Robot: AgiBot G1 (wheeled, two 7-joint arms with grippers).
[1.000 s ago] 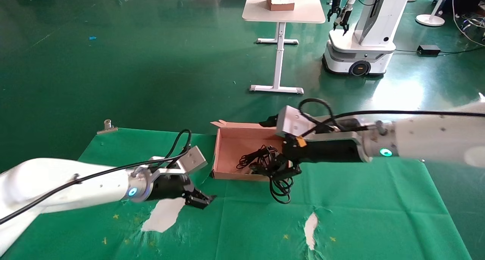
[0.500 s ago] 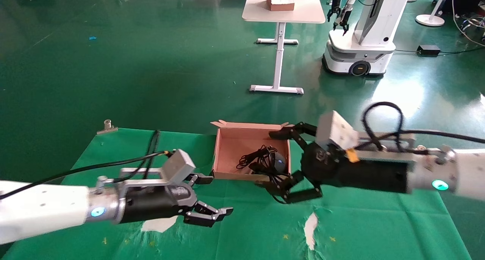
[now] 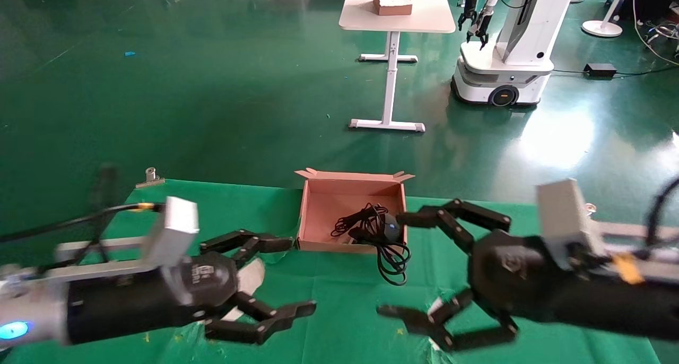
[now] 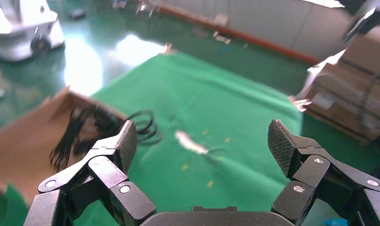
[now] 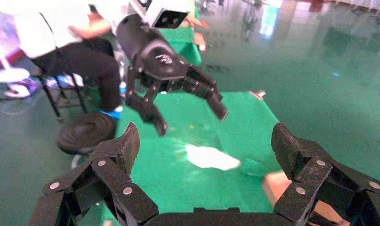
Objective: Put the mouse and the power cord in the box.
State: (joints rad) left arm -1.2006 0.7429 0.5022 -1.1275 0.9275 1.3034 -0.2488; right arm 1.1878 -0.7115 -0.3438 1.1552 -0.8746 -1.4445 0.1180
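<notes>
Hovering low over the green cloth (image 3: pixel 530 226), the right gripper (image 3: pixel 435 266) has its fingers spread wide and holds nothing, just beside the box (image 3: pixel 318 205). Mouse (image 3: pixel 390 228) sits inside the box by its right wall with its thin cable bundled next to it, while the power cord (image 3: pixel 393 258) spills over the front edge onto the cloth. Left gripper (image 3: pixel 270 279) spread too, empty, near the box's front-left corner.

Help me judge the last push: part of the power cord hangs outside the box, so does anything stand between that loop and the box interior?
Only the box's low front wall, which the power cord drapes over.
</notes>
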